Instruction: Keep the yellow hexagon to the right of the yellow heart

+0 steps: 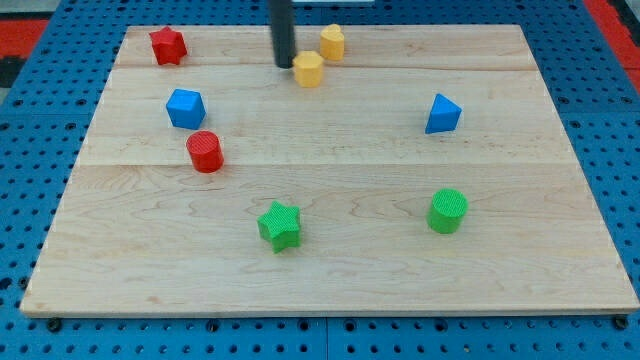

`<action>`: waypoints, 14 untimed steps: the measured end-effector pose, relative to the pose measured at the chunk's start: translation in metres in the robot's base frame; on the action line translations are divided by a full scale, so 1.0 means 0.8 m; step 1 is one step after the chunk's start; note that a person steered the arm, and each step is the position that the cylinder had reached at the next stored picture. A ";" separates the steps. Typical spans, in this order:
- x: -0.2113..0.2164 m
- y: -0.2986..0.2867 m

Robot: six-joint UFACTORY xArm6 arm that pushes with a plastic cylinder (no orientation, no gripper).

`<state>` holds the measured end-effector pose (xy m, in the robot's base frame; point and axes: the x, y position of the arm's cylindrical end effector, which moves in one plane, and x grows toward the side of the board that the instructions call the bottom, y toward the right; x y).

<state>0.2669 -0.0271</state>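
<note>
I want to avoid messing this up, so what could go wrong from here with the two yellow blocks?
My tip sits just at the view's left of the yellow hexagon, with the yellow heart close by at its upper right. 1. A push toward the view's top right could shove the hexagon into the heart and carry both along. 2. Both blocks lie near the board's top edge, so a push upward might slide one off.

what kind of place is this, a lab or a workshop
Probably a robot lab test bench: a wooden board on a blue pegboard surface, small coloured blocks like the green star, and my tip left of the yellow hexagon.
</note>
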 end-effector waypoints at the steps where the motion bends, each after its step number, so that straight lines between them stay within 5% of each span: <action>1: 0.022 0.036; 3: 0.068 0.073; 9: 0.001 0.241; 14: -0.005 0.265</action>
<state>0.2632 0.1848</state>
